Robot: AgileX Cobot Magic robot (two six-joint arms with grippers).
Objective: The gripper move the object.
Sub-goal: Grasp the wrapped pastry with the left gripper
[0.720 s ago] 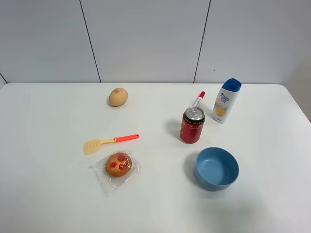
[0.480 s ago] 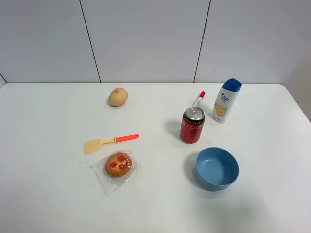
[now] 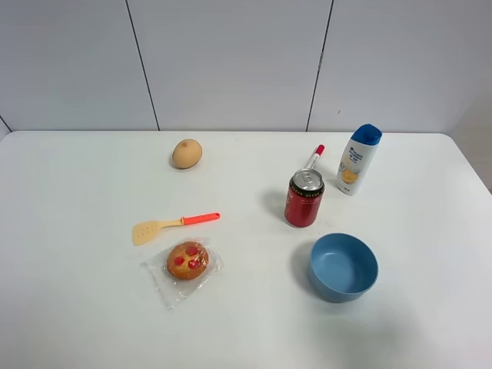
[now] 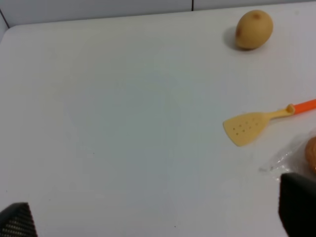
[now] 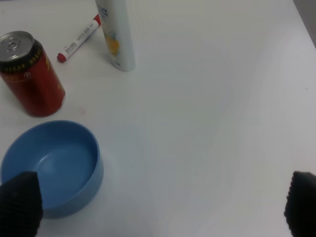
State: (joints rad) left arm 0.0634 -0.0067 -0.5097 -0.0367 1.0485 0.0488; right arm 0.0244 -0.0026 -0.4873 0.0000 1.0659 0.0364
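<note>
Nearest, the left pincer (image 4: 158,217): spread wide, nothing between, likely so as to drop over the target from above. Same with the right pincer (image 5: 160,205), spread and empty, near the blue bowl (image 3: 343,267). Next, lying flat on the tabletop (image 3: 77,307), the wrapped pastry (image 3: 187,260), close beside one side of the left pincer, just apart from the yellow spatula (image 3: 157,227). Farther, the red can (image 3: 305,198). Farthest, potato (image 3: 187,153), marker (image 3: 314,157), shampoo bottle (image 3: 358,159).

Pastry (image 3: 187,260) golden-brown, red spots, clear wrap. Spatula (image 3: 146,231) pale yellow, orange handle. Can (image 3: 304,201) red, silver top. Bowl (image 3: 338,290) blue. Bottle (image 3: 357,165) white, blue cap.
</note>
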